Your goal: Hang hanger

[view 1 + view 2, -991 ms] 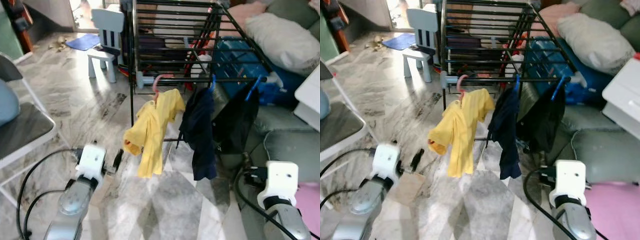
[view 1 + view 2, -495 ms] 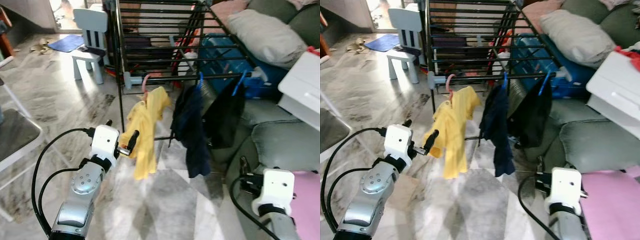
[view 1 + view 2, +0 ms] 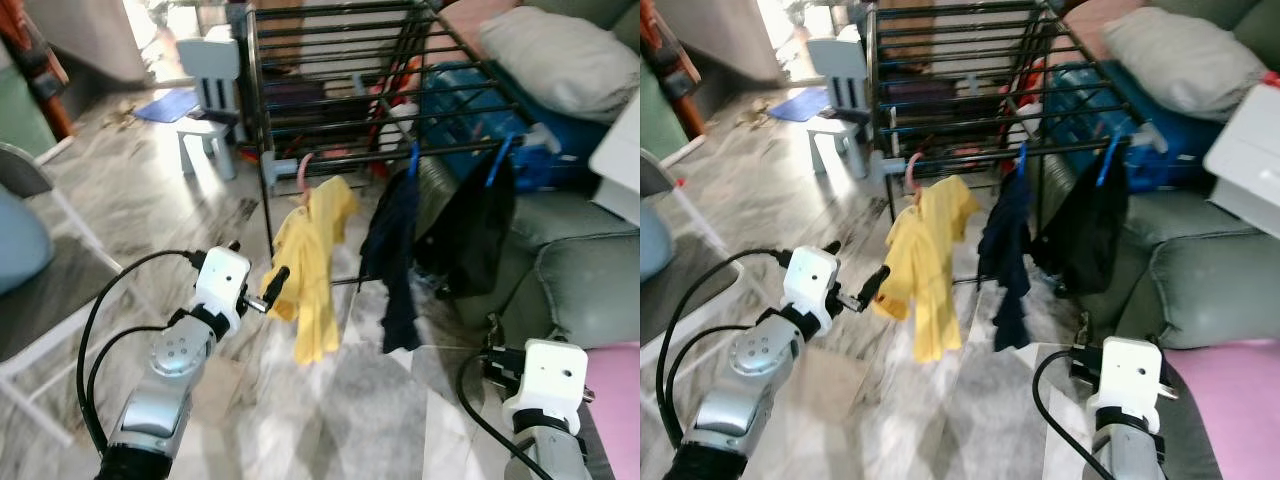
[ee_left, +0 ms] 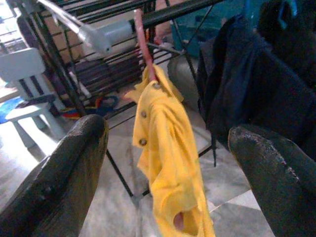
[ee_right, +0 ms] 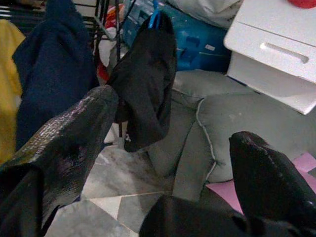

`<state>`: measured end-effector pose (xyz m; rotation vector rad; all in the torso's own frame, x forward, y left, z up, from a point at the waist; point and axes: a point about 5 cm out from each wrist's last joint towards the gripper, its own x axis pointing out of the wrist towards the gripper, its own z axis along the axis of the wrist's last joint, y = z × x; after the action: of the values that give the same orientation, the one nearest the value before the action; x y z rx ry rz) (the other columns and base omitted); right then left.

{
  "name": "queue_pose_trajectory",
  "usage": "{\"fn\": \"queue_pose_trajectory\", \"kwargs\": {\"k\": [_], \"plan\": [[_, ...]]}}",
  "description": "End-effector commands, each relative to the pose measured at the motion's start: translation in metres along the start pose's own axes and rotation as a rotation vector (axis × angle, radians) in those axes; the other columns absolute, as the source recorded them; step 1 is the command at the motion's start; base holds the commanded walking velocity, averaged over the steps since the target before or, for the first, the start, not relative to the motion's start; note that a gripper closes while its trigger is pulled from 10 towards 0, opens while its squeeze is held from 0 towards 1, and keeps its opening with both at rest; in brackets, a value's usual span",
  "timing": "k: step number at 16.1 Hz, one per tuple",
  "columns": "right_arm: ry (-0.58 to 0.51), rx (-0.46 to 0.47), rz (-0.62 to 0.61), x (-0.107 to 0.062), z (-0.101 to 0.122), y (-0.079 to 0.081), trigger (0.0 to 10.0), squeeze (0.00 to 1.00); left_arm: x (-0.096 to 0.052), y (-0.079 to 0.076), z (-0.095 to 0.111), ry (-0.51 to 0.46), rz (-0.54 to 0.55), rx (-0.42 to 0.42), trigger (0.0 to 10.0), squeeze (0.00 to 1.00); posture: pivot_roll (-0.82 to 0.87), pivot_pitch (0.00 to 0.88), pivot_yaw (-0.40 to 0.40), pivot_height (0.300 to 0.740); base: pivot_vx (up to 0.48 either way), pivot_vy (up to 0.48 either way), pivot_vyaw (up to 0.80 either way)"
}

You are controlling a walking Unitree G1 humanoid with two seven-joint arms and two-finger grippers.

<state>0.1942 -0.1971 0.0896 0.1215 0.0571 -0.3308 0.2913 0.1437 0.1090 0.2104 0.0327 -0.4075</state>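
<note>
The black drying rack (image 3: 350, 90) stands in front of me on the marble floor (image 3: 130, 200), its bars running back toward a small pale blue chair (image 3: 215, 100). To my right sits a grey sofa (image 3: 580, 270) with a blue bag (image 3: 470, 100) and a pale pillow (image 3: 560, 50) behind the rack. A white folding chair (image 3: 40, 290) with a dark seat is at my left.

Three garments hang from the rack's front bar. The black garment (image 3: 480, 230) is furthest right on a blue hanger (image 3: 500, 160), the navy garment (image 3: 395, 250) hangs beside it, and the yellow shirt (image 3: 315, 260) hangs furthest left. The yellow shirt is on the pink hanger (image 4: 144, 47), whose hook is over the front bar just beside the rack's pale corner joint (image 4: 106, 37).

My left gripper (image 3: 262, 292) is raised toward the yellow shirt, its fingertips just beside the shirt's lower sleeve; I cannot tell whether they touch the cloth. In the left wrist view my fingers (image 4: 59, 173) are spread wide, with the shirt hanging between them further off, and they hold nothing.

My right gripper (image 5: 173, 163) is low at my right side, near the sofa. Its fingers (image 5: 271, 177) are spread wide apart and hold nothing.
</note>
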Motion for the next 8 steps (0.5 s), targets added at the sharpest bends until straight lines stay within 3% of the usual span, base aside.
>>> {"fn": "queue_pose_trajectory", "kwargs": {"k": [1, 5, 8], "plan": [[0.003, 0.021, 0.002, -0.0011, -0.0016, 0.0047, 10.0, 0.00, -0.0017, 0.0000, 0.0005, 0.000, -0.004, -0.005, 10.0, 0.00, 0.03, 0.000, 0.022, 0.740, 0.352, 0.000, 0.00], [0.007, 0.003, 0.001, -0.0034, 0.0005, 0.0021, 10.0, 0.00, -0.0023, -0.0053, -0.0018, 0.007, -0.016, -0.028, 10.0, 0.00, 0.01, 0.000, 0.008, 0.740, 0.357, 0.000, 0.00], [0.013, -0.004, 0.001, -0.0035, 0.0011, 0.0012, 10.0, 0.00, -0.0022, -0.0097, -0.0031, 0.014, -0.035, -0.037, 10.0, 0.00, 0.00, 0.000, 0.008, 0.740, 0.366, 0.000, -0.80]]}}
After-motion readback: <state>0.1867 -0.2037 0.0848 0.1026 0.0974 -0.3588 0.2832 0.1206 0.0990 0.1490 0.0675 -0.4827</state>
